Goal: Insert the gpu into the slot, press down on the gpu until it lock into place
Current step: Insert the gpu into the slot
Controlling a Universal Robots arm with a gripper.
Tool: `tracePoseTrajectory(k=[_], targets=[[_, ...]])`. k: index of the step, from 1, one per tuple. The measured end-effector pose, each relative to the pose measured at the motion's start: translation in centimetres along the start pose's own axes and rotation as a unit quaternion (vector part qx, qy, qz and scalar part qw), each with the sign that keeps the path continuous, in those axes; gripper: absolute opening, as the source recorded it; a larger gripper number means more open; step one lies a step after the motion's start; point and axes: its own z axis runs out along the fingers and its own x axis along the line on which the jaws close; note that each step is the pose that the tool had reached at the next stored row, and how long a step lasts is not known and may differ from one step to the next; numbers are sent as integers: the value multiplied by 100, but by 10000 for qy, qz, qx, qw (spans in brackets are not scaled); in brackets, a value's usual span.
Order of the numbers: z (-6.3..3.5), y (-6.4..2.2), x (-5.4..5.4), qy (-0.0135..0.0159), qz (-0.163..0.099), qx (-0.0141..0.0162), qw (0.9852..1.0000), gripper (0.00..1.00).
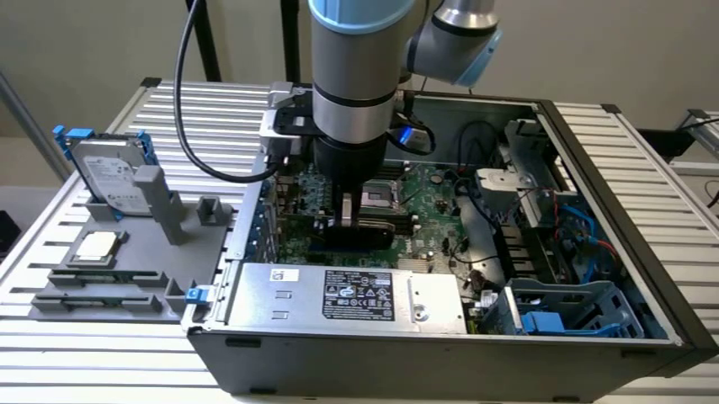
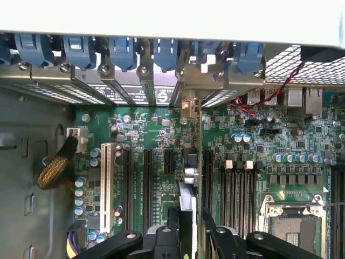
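Note:
The gpu (image 1: 362, 236), a flat black card, stands on edge inside the open computer case, low over the green motherboard (image 1: 433, 219). My gripper (image 1: 350, 222) comes straight down on it from the arm above. In the wrist view the gpu (image 2: 188, 202) is seen edge-on, running between the black expansion slots. Its metal bracket (image 2: 188, 110) reaches the rear openings of the case. My gripper (image 2: 191, 231) straddles the card's upper edge with a black finger (image 2: 173, 224) tight on each side. The card hides the slot under it.
A silver labelled power-supply box (image 1: 348, 295) lies just in front of the card. Memory slots (image 2: 237, 189) and the CPU socket (image 2: 294, 224) sit beside it. So do a white slot (image 2: 105, 183) and a yellow braided cable (image 2: 56, 167). A grey fixture with a hard drive (image 1: 113, 172) stands at the exterior view's left.

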Motion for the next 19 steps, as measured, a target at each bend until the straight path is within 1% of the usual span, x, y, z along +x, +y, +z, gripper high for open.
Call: tracePoseTrajectory(k=[2,6,8,13,19], targets=[[-1,0,0,-2,-15,-2,10000,26],[0,4,1,-23,-29,-4,10000,26],[2,5,1,-28,-29,-7,10000,26],[6,5,2,-27,-27,-24,10000,26],[9,5,2,-29,-27,-35,10000,26]])
